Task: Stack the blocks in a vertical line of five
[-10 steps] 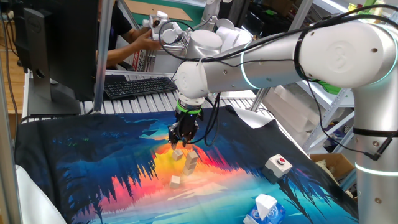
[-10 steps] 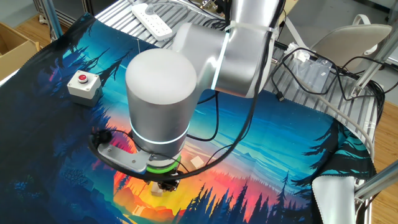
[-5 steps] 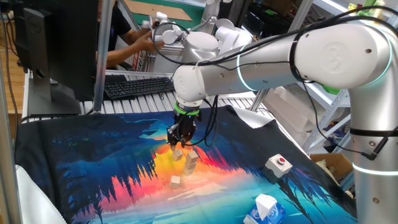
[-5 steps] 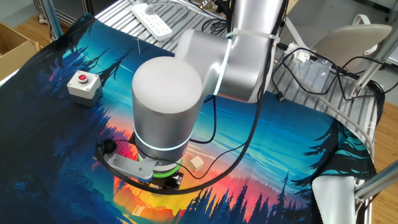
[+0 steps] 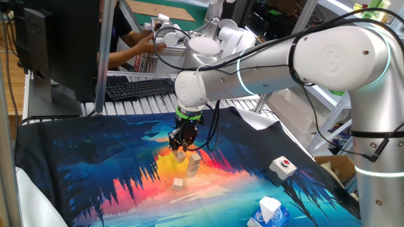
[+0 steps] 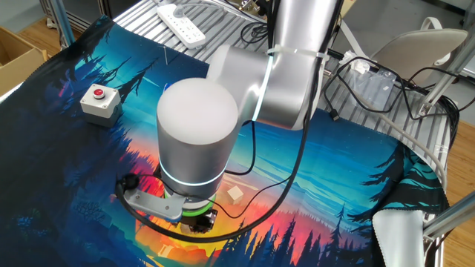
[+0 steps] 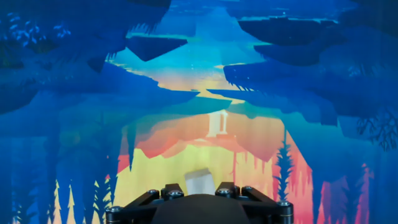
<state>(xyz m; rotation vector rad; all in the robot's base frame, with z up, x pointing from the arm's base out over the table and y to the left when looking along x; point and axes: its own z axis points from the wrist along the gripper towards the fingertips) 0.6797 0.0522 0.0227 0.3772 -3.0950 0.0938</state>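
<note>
Views first. One fixed view, side on: gripper (image 5: 179,147) pointing straight down over the printed mat (image 5: 95,157), fingertips low, right at a block (image 5: 180,154) on the orange patch. Same view gives a short stack (image 5: 193,163) just beside that block, toward the camera and to the right, more than one block high, exact count unclear. Also a loose block (image 5: 178,183) nearer the camera, apart from the stack.

Other fixed view, from above and the far side: big wrist housing covers nearly all of the gripper (image 6: 200,222); fingertips and the block under them hidden. Only one block (image 6: 235,195) in sight there, on the mat just beside the wrist; cannot tell which of the others it is.

Hand view: looks along the fingers, block (image 7: 199,182) centred just above the gripper body at the bottom edge, pale print on the mat farther out.

Jaw state: partly apart, fingers either side of the block, but cannot tell from any view whether clamped on it or merely astride. Block appears to sit on the mat.

Elsewhere: white box with red button (image 5: 283,166) well to the right, tissue pack (image 5: 268,211) at the near edge, keyboard (image 5: 139,87) behind the mat, power strip (image 6: 180,24) only in the other fixed view.

Writing: print on the tissue pack too small to read.
</note>
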